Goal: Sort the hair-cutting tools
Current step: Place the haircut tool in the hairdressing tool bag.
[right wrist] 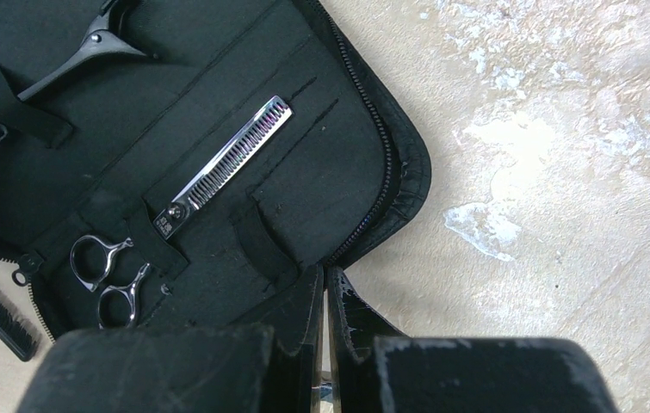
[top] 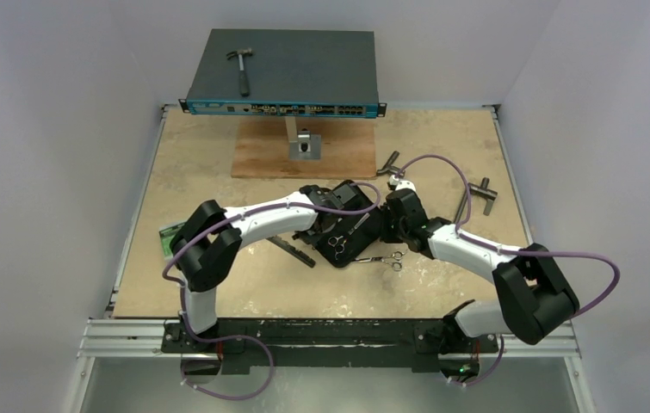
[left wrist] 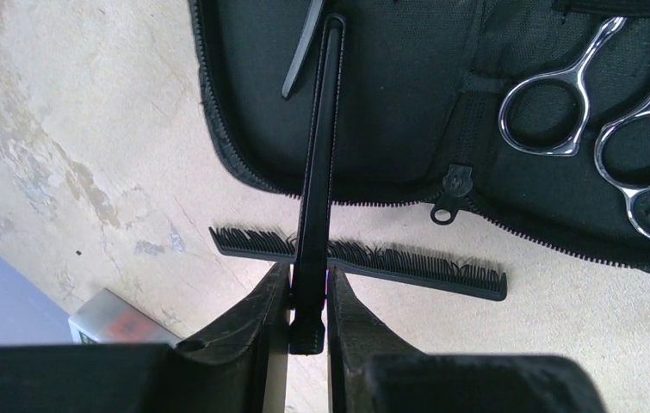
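Mid-table (top: 218, 163): 2 scissors (right wrist: 226, 159) (top: 387, 258), 1 comb (left wrist: 416, 268); L jaws on 1 clip (left wrist: 317, 172); R jaws together.

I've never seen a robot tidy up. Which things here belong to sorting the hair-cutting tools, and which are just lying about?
Job: thinning scissors, second scissors, comb, hair clip, black case.
Lying about: hammer, two T-handled tools.

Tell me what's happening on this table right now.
The left claw grips a thin black hair clip, its far end over the open black case. The thinning scissors sit in the case; the comb and the other scissors lie on the table beside it. The right claw is shut at the case's edge.
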